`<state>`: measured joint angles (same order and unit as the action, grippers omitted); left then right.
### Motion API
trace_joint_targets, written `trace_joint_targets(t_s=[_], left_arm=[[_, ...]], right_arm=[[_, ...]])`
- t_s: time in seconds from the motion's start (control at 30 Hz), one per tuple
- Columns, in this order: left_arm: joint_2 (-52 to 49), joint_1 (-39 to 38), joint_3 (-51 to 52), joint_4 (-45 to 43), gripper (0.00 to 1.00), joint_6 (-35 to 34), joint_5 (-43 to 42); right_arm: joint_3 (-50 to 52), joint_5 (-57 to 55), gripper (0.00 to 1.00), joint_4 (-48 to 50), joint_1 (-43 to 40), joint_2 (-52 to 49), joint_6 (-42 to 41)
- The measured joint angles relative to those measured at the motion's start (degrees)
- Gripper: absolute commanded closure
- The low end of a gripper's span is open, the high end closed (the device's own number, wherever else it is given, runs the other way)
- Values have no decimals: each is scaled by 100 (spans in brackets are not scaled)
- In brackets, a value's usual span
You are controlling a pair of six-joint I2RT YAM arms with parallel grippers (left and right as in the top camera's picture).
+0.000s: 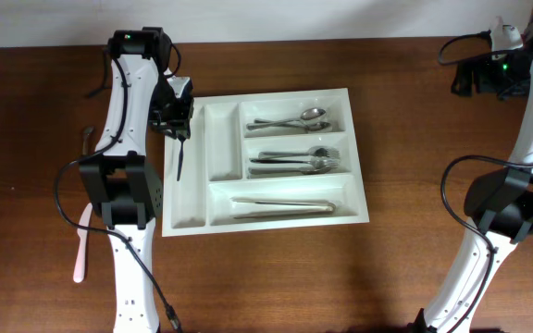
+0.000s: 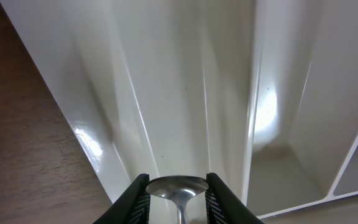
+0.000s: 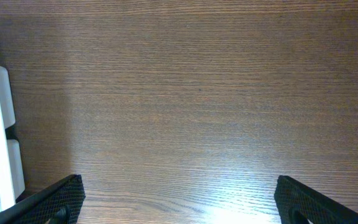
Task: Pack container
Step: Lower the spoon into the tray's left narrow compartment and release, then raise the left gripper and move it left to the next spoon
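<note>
A metal spoon (image 2: 178, 185) is gripped between the left fingers (image 2: 135, 196), over the leftmost narrow compartment of the white cutlery tray (image 1: 276, 95), which lies in the middle of the tabletop (image 1: 415, 139). The right fingers (image 3: 73, 190) are spread wide and hold nothing, well apart from the tray.

The white container (image 1: 358, 153) lay mid-counter (image 1: 340, 277). Spoons (image 1: 296, 118) filled its top long compartment, forks (image 1: 299, 159) the middle one, and long silver pieces (image 1: 281, 205) the bottom one. The left end effector (image 1: 179, 129) hung over the leftmost narrow compartment, gripping a slim utensil (image 1: 180, 159). A pink utensil (image 1: 80, 245) lay left of that arm. The right end effector (image 1: 487, 76) hovered well apart, far right.
</note>
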<state>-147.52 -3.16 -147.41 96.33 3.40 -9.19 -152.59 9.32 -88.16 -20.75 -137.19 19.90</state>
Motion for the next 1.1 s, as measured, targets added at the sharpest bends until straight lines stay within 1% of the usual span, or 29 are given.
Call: trace_joint_targets(t_s=[0.13, 0.23, 0.57, 0.63, 0.73, 0.8, 0.9, 0.97, 1.1], left_arm=[[0, -2, 2, -90, 70, 0, -2], [0, -24, 0, -138, 65, 2, 0], [0, -221, 0, -151, 64, -2, -2], [0, -254, 2, -234, 59, -2, -2], [0, -254, 0, -509, 56, -4, -2], [0, -229, -17, -671, 49, -2, 0], [0, -133, -138, -798, 48, -17, 4], [13, -4, -310, -804, 40, -17, 48], [175, 413, -717, -579, 40, -20, 343]], right_arm=[[0, 0, 1, 0, 0, 0, 2], [0, 0, 1, 0, 0, 0, 2], [0, 0, 1, 0, 0, 0, -2], [0, 0, 1, 0, 0, 0, 2], [0, 0, 1, 0, 0, 0, 2], [0, 0, 1, 0, 0, 0, 2], [0, 0, 1, 0, 0, 0, 0], [0, 0, 1, -2, 0, 0, 0], [0, 0, 1, 0, 0, 0, 0]])
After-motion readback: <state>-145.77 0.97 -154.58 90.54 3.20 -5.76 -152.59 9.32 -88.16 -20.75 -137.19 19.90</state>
